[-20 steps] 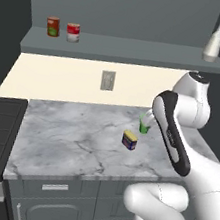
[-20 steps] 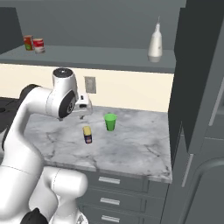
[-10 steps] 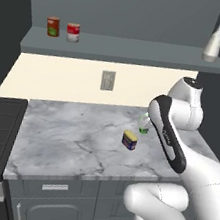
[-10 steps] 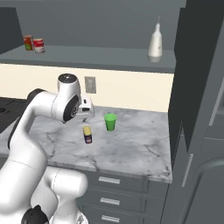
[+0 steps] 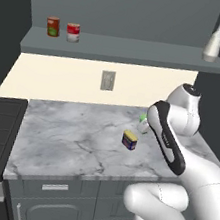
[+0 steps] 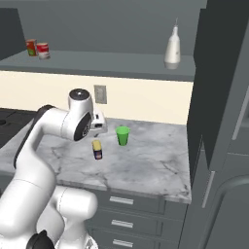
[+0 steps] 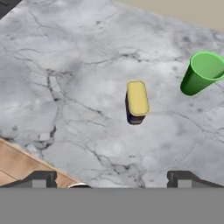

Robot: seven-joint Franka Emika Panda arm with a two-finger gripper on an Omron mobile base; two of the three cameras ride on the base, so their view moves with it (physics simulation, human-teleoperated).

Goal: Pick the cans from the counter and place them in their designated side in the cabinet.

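Arm swinging nearer over blue can [image 7: 136,103] on tabletop [image 5: 72,136]; jaws gaping wide, empty; grasp approaching.

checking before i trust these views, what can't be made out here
- Green cup, left base view: mostly hidden behind the arm.
- Labels on the two cans on the cabinet shelf, right base view: too small to read.
- Blue can, hand view: side label hidden under its yellow top.

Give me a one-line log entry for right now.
gripper: open, empty, above counter | blue can: upright on counter, apart from green cup | red-and-white can: on cabinet shelf
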